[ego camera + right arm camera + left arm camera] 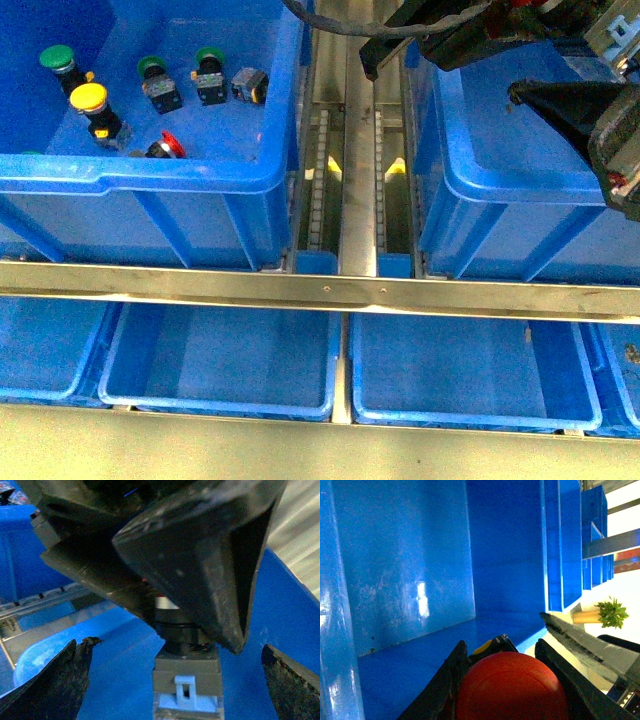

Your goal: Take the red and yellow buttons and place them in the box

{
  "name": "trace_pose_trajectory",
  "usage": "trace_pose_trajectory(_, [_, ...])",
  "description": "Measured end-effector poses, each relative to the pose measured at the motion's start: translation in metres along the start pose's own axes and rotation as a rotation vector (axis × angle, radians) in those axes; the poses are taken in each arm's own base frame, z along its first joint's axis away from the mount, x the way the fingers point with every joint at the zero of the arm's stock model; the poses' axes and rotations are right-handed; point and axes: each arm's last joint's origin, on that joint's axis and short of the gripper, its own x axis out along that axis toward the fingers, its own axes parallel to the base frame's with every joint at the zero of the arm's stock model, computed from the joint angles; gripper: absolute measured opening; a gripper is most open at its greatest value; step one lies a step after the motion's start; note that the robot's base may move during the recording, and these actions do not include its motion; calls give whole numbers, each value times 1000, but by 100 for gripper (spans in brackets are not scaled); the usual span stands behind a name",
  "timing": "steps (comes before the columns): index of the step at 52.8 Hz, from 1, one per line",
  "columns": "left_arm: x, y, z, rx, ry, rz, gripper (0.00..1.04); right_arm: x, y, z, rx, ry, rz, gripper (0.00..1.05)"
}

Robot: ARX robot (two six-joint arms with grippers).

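Observation:
My left gripper (502, 646) is shut on a red button (512, 690), whose round cap fills the space between the fingers. It hangs inside the box (410, 570), facing the blue walls and floor. In the right wrist view the same left gripper (200, 555) looms close, and the button's grey body (186, 680) hangs below it. My right gripper (176, 647) is open with its fingers on either side of that body, not touching it. From the front, the box (500, 185) is at the right, and a right finger (560, 105) sits over it. A yellow button (90, 98) and a red button (167, 147) lie in the left crate.
The left crate (150, 178) also holds green-capped switches (152, 68) and a grey switch (250, 85). A roller track (360, 180) runs between the crates. A metal rail (320, 290) crosses in front, with shallow blue trays (220, 405) below it.

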Motion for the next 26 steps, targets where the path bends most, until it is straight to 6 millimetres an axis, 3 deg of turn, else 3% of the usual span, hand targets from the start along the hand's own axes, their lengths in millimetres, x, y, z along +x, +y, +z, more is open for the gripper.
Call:
trace_pose_trajectory(11, [0, 0, 0, -2, 2, -2, 33, 7, -2, -5, -17, 17, -6, 98])
trace_pose_trajectory(14, [0, 0, 0, -2, 2, -2, 33, 7, -3, -4, -20, 17, -9, 92])
trace_pose_trajectory(26, [0, 0, 0, -5, 1, -3, 33, 6, -9, -6, -22, 24, -30, 49])
